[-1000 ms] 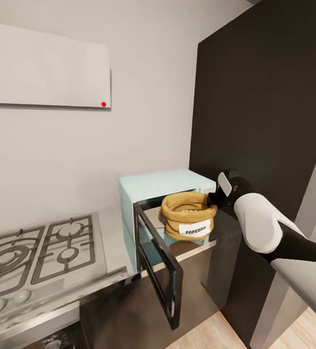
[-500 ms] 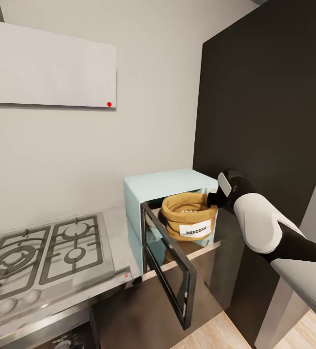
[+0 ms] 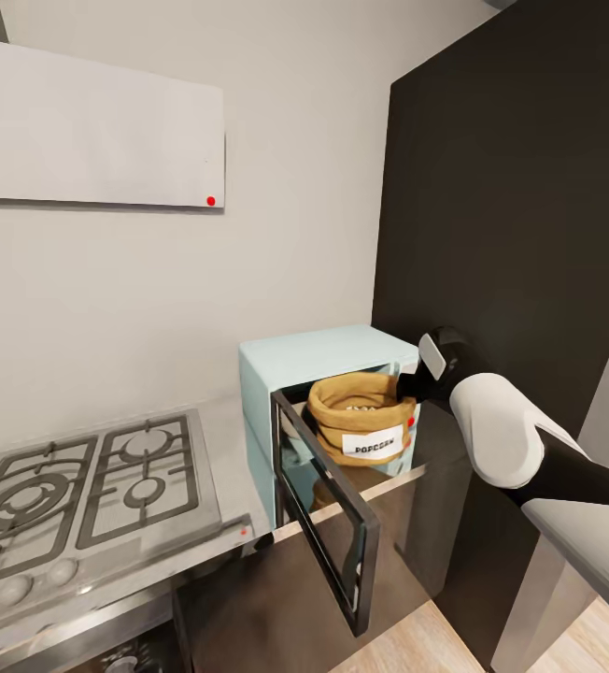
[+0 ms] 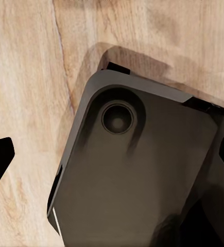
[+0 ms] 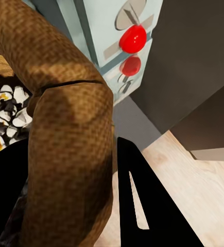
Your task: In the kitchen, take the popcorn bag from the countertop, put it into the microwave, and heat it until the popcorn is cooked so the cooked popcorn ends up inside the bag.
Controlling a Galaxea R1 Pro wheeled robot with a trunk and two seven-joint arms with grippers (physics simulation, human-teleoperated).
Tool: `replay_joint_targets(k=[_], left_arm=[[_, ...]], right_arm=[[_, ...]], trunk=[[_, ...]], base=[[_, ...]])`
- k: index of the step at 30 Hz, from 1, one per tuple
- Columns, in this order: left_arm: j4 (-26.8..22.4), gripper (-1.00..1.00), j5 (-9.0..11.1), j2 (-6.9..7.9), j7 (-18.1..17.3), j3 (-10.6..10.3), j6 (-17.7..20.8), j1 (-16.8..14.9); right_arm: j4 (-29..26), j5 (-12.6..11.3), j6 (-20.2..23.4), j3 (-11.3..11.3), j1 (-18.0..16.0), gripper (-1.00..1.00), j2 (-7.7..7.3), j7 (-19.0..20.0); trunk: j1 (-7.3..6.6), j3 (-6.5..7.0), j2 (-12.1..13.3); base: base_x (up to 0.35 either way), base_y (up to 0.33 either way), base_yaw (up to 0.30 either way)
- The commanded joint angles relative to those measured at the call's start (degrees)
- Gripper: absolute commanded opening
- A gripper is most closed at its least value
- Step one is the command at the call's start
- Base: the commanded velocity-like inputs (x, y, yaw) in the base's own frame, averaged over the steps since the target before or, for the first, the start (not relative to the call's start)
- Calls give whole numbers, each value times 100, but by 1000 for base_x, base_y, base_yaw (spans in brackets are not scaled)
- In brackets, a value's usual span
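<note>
The pale blue microwave (image 3: 316, 355) stands on the grey countertop (image 3: 230, 453) with its black-framed door (image 3: 328, 519) swung wide open. The tan popcorn bag (image 3: 361, 418), label facing me, hangs in the microwave's mouth, partly inside. My right gripper (image 3: 408, 383) is shut on the bag's rolled rim at its right side. In the right wrist view the rim (image 5: 65, 118) sits between the gripper's (image 5: 70, 206) dark fingers, pale popcorn (image 5: 6, 110) lies inside, and the microwave's red knobs (image 5: 132, 37) are just beyond. My left gripper (image 4: 113, 157) hangs open over the floor.
A gas hob (image 3: 80, 486) with black grates lies left of the microwave. A tall dark cabinet (image 3: 510, 187) rises right beside it. A white panel (image 3: 90, 131) hangs on the wall above. The left wrist view looks down at my dark base (image 4: 137, 175) on the wooden floor (image 4: 29, 77).
The view first shifted a little, moving everything to the right. Since then the right gripper has carried the bag slightly to the left at the microwave's mouth.
</note>
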Motion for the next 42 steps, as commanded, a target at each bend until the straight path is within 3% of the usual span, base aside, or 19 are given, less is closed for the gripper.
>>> replay_joint_targets(k=[1, 10, 25, 42], left_arm=[[-4, 100, 21, 3, 1, 4, -10, -1], [0, 100, 19, 2, 1, 0, -10, -1], [3, 100, 22, 6, 1, 4, -10, 1], [3, 100, 26, 3, 1, 4, -10, -1]], right_arm=[[-3, 46, 18, -52, -5, -100, 5, 4], [1, 58, 18, -51, -5, -100, -2, -22], [-6, 57, 18, -49, -5, -100, 5, 4], [-6, 54, 18, -57, -5, -100, -3, 6]], trunk=[[0, -7, -5], [0, -7, -5], [0, -7, -5], [0, -7, -5]], base=[[0, 0, 0], [16, 0, 0], [230, 0, 0], [7, 112, 0]])
